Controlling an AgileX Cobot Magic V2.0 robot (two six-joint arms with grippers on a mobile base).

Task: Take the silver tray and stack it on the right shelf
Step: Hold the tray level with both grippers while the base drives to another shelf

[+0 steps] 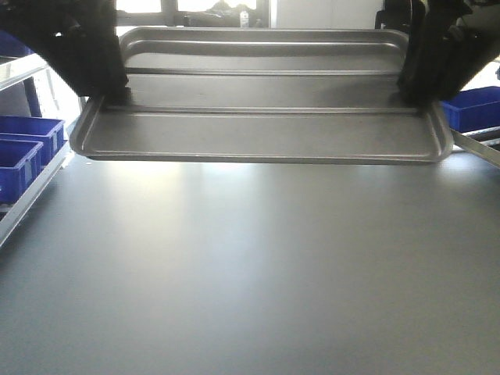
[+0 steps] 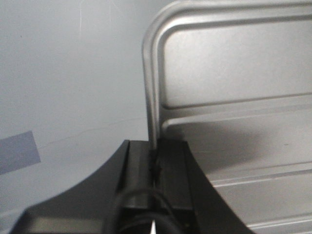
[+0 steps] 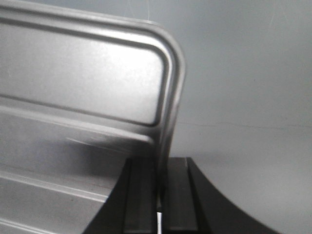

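Observation:
The silver tray (image 1: 258, 133) hangs level above the grey floor, its two long ribs running left to right. My left gripper (image 1: 113, 90) is shut on the tray's left rim, and my right gripper (image 1: 414, 94) is shut on its right rim. In the left wrist view the black jaws of the left gripper (image 2: 155, 146) pinch the rim just below the tray's (image 2: 234, 73) rounded corner. The right wrist view shows the right gripper (image 3: 161, 163) clamping the tray's (image 3: 83, 83) rim the same way. Of the right shelf, only a slanted metal bar (image 1: 478, 148) shows at the far right.
The grey floor (image 1: 250, 273) spreads below the tray. Blue bins (image 1: 23, 148) sit on a metal rack (image 1: 31, 195) at the left edge. Another blue bin (image 1: 473, 105) stands at the right behind the slanted bar. A bluish patch (image 2: 17, 151) marks the floor.

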